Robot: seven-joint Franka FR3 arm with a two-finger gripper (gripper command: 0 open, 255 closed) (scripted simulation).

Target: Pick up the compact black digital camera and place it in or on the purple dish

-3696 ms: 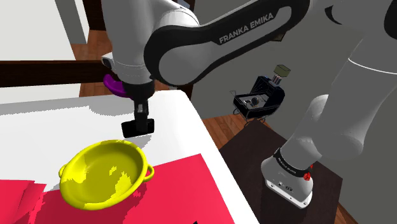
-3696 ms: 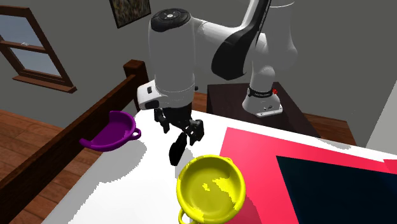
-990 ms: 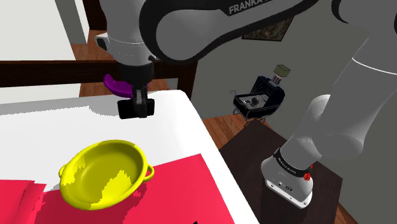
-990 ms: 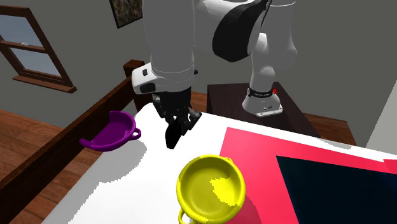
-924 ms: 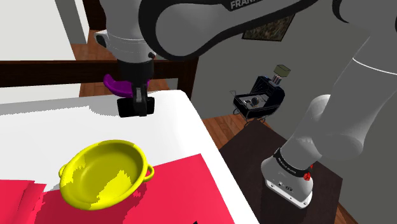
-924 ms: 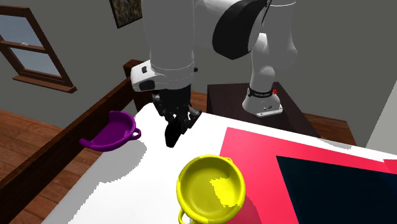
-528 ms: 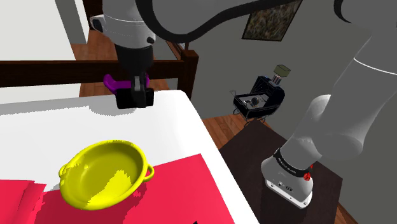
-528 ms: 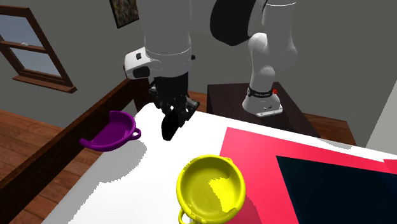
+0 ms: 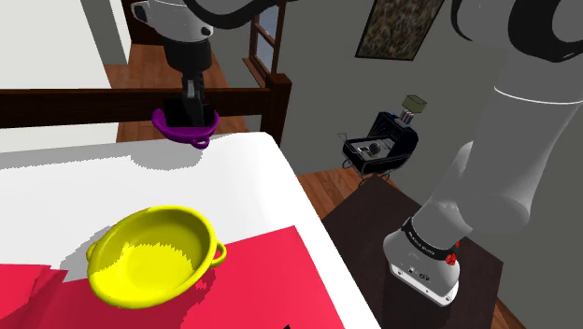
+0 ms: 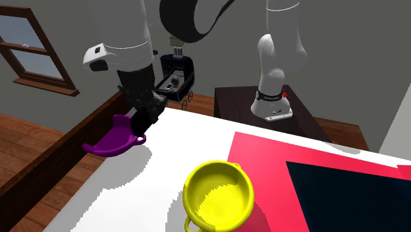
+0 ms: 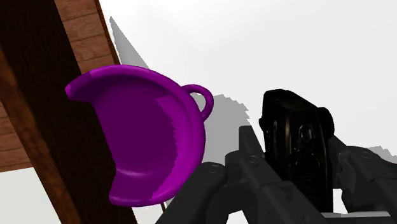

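Gripper (image 10: 145, 115) fingers clamp the boxy, compact black camera (image 11: 294, 149) as I hold it near the rim of the purple dish (image 11: 143, 146), a smooth, glossy bowl with a loop handle, resting on the white surface (image 11: 286, 51) beside a wooden rail (image 11: 38, 95).

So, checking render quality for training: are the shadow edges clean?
Shoulder view: sawtooth shadow inside the yellow bowl. Second exterior view: jagged grey shadow on the white surface beside the purple dish. Wrist view: stair-stepped shadow beyond the black camera.
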